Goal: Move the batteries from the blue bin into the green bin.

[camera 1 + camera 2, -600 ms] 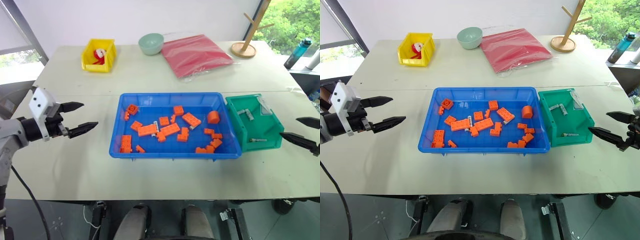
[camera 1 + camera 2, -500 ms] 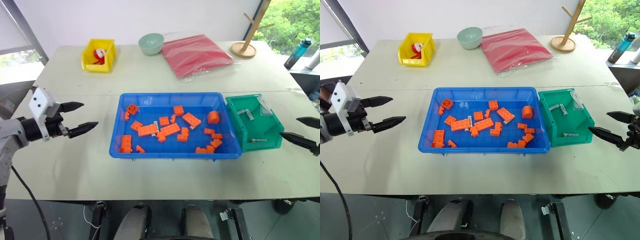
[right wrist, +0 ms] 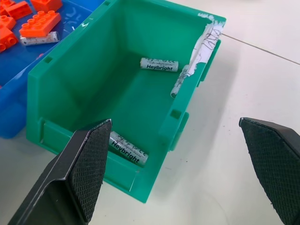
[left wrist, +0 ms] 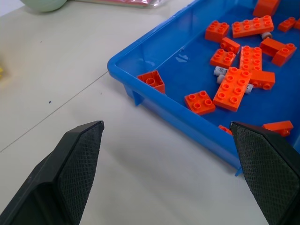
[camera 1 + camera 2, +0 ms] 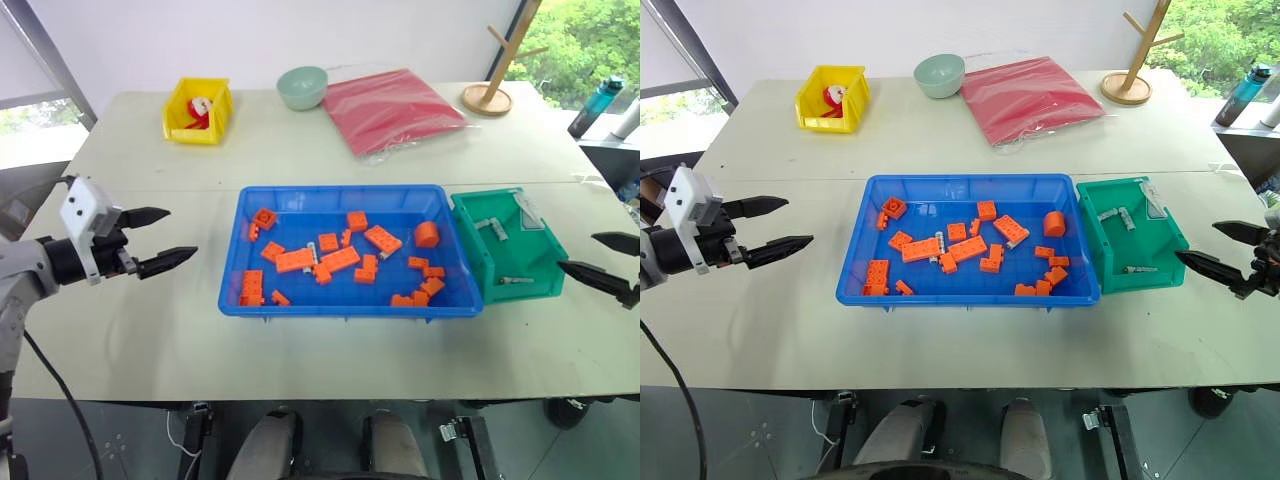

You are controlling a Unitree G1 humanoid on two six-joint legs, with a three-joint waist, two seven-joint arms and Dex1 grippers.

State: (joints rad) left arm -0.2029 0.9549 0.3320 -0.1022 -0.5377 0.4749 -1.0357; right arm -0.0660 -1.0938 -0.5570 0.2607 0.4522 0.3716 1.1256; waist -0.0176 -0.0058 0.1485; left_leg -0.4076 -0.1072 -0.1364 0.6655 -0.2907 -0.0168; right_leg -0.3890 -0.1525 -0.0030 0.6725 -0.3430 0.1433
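Both pincers, left pincer [image 5: 165, 239] and right pincer [image 5: 598, 258], stood wide apart, empty. Batteries [image 4: 220, 71] hid between orange bricks [image 5: 340, 259] in blue bin [image 5: 330, 197]; best pinch one battery, drop into green bin [image 5: 485, 255].

Very little has changed. The left gripper [image 5: 168, 238] has stayed where it was, and its white wrist block sits as high as before. The right gripper [image 5: 603, 261] has stayed in place beside the green bin [image 5: 470, 222]. The jaws of both are spread as wide as before.
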